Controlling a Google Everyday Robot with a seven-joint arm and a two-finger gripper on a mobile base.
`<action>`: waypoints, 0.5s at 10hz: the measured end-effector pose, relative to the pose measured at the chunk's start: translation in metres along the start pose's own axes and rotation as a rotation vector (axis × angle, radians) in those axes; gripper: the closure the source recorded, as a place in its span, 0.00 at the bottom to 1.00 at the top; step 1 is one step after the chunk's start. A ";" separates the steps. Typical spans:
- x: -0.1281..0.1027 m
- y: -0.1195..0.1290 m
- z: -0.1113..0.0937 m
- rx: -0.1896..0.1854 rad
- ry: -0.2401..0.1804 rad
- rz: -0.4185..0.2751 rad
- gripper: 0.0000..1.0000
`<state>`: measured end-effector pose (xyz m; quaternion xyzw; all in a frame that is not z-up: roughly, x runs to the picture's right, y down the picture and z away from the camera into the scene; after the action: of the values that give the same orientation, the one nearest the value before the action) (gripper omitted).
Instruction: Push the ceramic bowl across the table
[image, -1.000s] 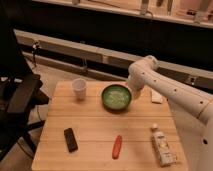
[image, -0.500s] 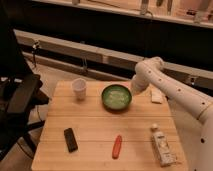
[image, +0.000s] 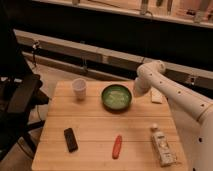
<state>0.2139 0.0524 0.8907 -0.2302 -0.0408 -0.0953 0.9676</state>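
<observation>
The ceramic bowl (image: 116, 97), dark green with a paler speckled inside, sits on the far middle of the light wooden table (image: 100, 130). My white arm reaches in from the right and bends down at the far side. The gripper (image: 136, 91) hangs at its end, right beside the bowl's right rim. I cannot tell whether it touches the bowl.
A small white cup (image: 79, 88) stands left of the bowl. A black remote-like object (image: 70, 139) lies front left, a red pen-like object (image: 117, 146) front middle, a bottle (image: 161, 145) lying front right, a pale flat item (image: 157, 96) far right. A dark chair (image: 20, 100) stands at the left.
The arm's end has shifted a little to the right, from over the bowl's right part to its right rim. The bowl has stayed in place.
</observation>
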 end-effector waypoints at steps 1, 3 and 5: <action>0.000 0.002 0.008 -0.013 0.023 -0.002 1.00; 0.002 0.005 0.019 -0.035 0.047 -0.002 1.00; 0.005 0.007 0.030 -0.061 0.062 0.004 1.00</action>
<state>0.2195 0.0712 0.9145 -0.2564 -0.0073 -0.1018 0.9612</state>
